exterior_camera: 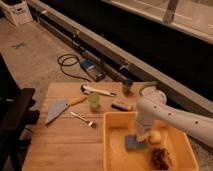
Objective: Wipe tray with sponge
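The wooden bench [60, 145] carries the yellow tray [120, 115] at its near right corner. The white arm [172, 119] reaches down into the tray. Its gripper [138, 136] is low over the tray floor, with the jaws clenched on the far edge of the blue sponge [133, 144].

The sponge lies flat in the middle of the tray. It is oblong, with its long axis running left to right, and its edges sit slightly askew to the tray walls.

A brown clump [160, 158] and an orange ball [156, 136] sit just to the right of the sponge. A rightward stroke would likely shove them or send the ball rolling, and the thin pad could slip from the grip.
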### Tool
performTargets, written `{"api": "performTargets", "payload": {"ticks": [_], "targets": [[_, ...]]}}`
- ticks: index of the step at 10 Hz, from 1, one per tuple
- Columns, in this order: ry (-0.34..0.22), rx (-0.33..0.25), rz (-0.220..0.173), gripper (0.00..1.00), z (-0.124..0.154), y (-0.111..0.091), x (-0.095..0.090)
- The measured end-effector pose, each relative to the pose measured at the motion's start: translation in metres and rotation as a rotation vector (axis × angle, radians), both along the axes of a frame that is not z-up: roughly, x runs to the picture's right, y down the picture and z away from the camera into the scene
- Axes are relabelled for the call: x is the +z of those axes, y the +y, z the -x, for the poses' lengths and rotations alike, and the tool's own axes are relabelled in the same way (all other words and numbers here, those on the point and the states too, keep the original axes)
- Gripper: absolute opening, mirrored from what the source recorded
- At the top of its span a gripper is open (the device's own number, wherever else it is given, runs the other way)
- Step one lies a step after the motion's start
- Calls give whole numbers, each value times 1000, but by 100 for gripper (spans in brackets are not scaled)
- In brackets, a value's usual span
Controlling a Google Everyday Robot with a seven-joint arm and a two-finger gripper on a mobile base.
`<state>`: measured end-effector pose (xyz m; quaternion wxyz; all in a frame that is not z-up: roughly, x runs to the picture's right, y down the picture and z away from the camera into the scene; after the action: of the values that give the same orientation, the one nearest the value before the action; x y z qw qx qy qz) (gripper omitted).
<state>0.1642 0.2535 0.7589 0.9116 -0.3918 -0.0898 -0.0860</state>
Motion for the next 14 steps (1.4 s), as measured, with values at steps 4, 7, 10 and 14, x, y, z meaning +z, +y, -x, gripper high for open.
{"api": "performTargets", "payload": {"ticks": [4, 7, 10, 14], "targets": [[-60, -54, 18, 0, 37, 15, -13], [-8, -62, 72, 0, 15, 36, -27], [79, -37, 91, 0, -24, 27, -11], [89, -32, 50, 0, -12, -7, 12]]}}
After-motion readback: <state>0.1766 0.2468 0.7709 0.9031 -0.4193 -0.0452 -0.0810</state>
